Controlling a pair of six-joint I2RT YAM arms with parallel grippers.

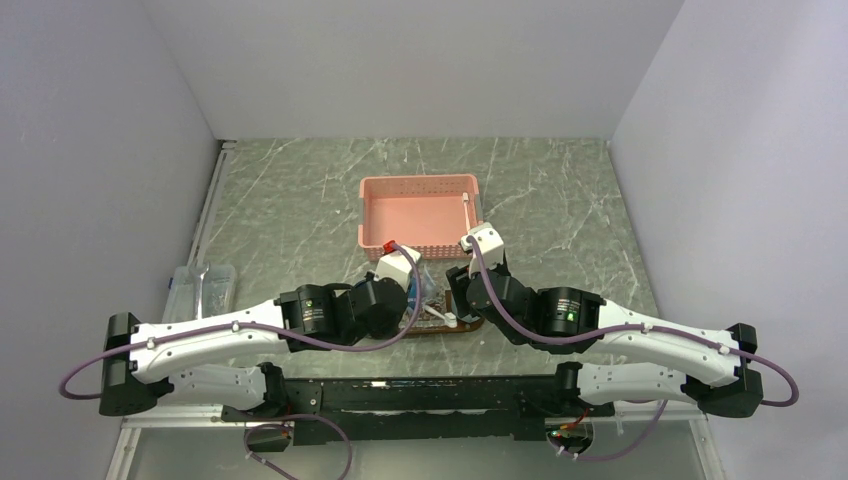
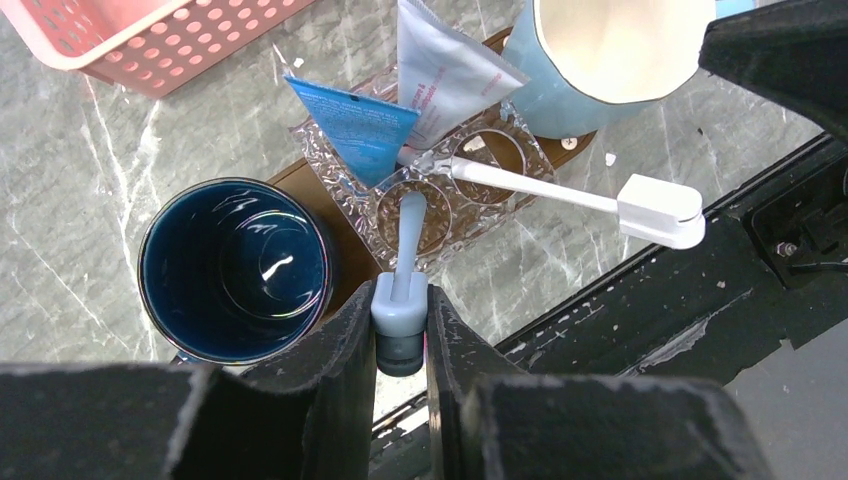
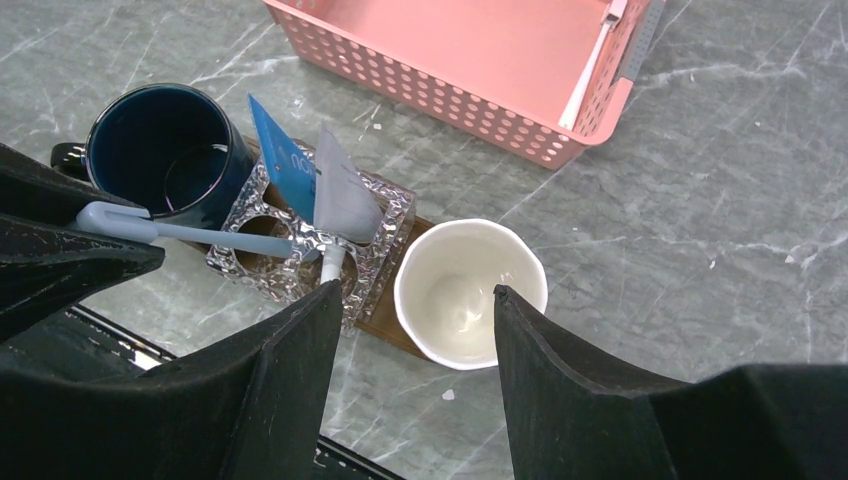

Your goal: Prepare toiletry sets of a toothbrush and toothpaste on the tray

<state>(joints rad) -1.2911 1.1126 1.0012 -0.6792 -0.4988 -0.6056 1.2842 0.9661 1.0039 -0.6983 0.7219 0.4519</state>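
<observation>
My left gripper is shut on the thick end of a pale blue toothbrush; its other end is in a hole of a clear dimpled holder on the dark-brown tray. A second toothbrush leans out of the holder. A blue toothpaste tube and a pale tube stand in the holder. My right gripper is open and empty just above a white-lined mug. In the right wrist view the held toothbrush shows too. The tray is mostly hidden in the top view.
A dark blue mug stands on the tray's other end. The pink basket sits behind the tray with one toothbrush in it. A clear box lies at the far left. Both wrists crowd over the tray.
</observation>
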